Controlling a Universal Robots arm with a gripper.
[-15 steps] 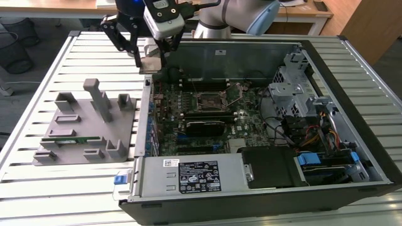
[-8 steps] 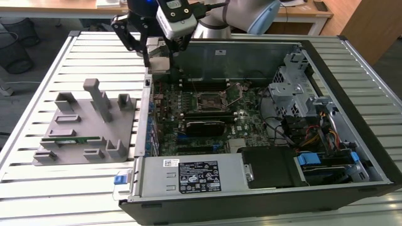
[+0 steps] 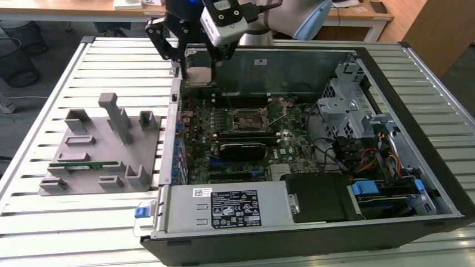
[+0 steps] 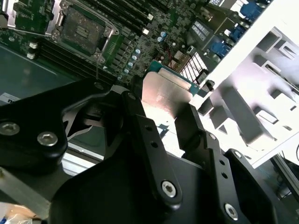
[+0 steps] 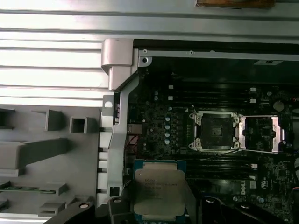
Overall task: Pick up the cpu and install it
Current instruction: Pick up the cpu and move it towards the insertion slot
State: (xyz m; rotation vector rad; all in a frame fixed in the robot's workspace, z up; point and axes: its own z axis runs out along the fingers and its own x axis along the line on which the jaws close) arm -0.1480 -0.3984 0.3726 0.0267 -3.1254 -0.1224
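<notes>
Two fingers [image 4: 189, 126] grip the cpu [image 5: 159, 191], its metal plate tilted upward.

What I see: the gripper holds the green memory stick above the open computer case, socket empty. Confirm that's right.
Wrong on one point: the gripper holds the cpu, as the first wrist view shows, not the green memory stick, which lies in the grey fixture. The rest stands: above the open computer case, socket empty.
</notes>
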